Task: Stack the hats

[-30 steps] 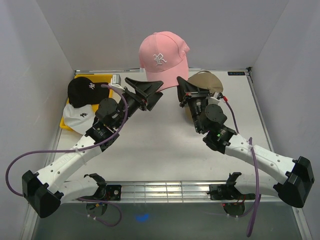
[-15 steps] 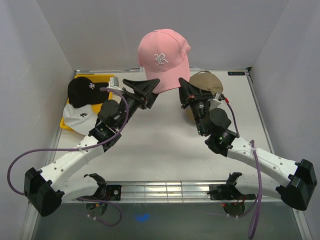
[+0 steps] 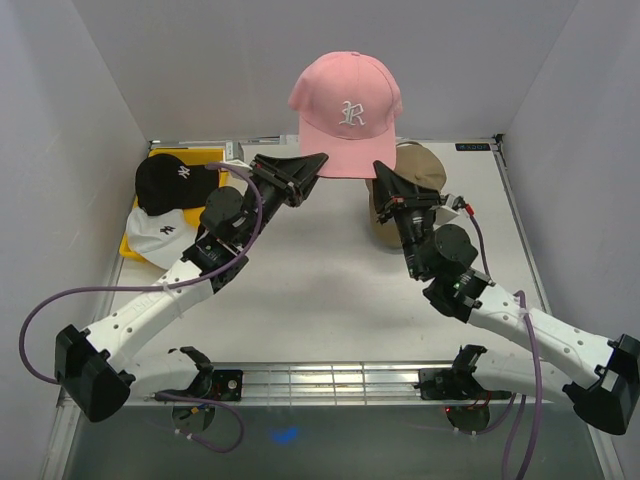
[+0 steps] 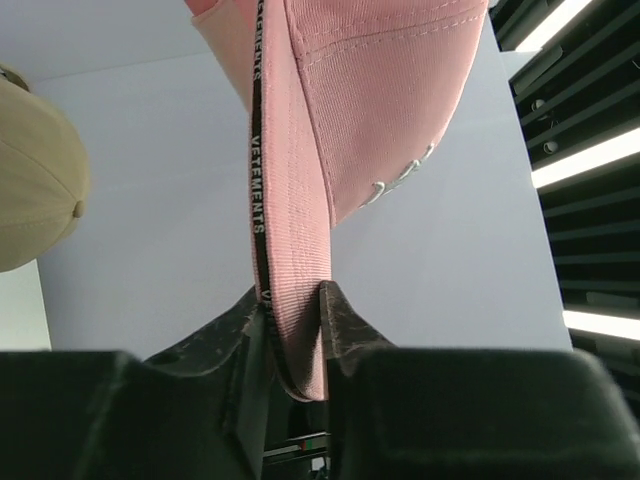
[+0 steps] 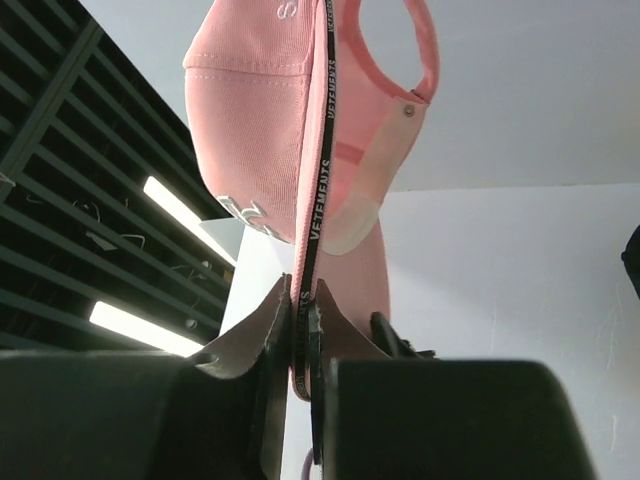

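The pink cap [image 3: 346, 110] is held in the air over the far part of the table [image 3: 320, 300]. The left gripper [image 3: 316, 161] is still closing and the right gripper [image 3: 384, 174] is closed tightly on its lower rim, at opposite sides. The tan cap [image 3: 425, 165] lies just behind the right gripper.

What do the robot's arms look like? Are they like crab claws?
The left arm and right arm are long white tubes with chunky black joints. Each trails a thin purple cable. The left pincer and right pincer are black, with pointy triangle fingers, a bit like claws.
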You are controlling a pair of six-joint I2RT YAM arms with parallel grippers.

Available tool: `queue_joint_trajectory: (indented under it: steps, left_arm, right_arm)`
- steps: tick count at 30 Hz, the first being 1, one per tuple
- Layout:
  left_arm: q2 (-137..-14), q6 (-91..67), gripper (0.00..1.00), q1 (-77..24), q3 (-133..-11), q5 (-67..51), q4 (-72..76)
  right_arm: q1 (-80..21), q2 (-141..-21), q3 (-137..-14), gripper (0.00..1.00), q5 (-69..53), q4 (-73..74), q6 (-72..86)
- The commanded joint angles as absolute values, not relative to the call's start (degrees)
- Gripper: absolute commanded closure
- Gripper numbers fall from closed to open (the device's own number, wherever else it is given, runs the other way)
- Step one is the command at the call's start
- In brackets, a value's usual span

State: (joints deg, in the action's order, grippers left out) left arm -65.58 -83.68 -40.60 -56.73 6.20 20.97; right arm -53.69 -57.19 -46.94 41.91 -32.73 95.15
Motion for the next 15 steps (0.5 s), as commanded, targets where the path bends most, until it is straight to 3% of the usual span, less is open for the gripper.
queue_joint_trajectory:
  steps: [1,4,5,8,15]
  left_arm:
    - [-67.1,-81.7,0.74,-40.0,-61.4,5.0,16.4]
    - [-69.2,-81.7,0.80,-38.7,-64.9,2.3,11.0]
    - [-70.7,-82.2,0.90,-38.2,-66.0,1.7,7.0]
    - [-73.2,-82.6,0.99,-36.9,-69.6,-2.7,3.7]
    - [-81.0,-84.1,1.00,-35.7,-76.0,-7.9,0.7]
  right_arm:
    - [-54.5,-54.1,-48.8,0.92,41.3,-28.4,90.9]
    - [-54.5,-53.0,-49.8,0.92,42.2,-23.0,89.0]
    - [-54.6,-52.8,-51.1,0.92,42.6,-21.9,88.6]
    - [-54.4,-53.3,-57.1,0.92,44.2,-14.3,85.2]
    - [-52.4,-56.2,-67.4,0.92,46.2,-3.1,75.2]
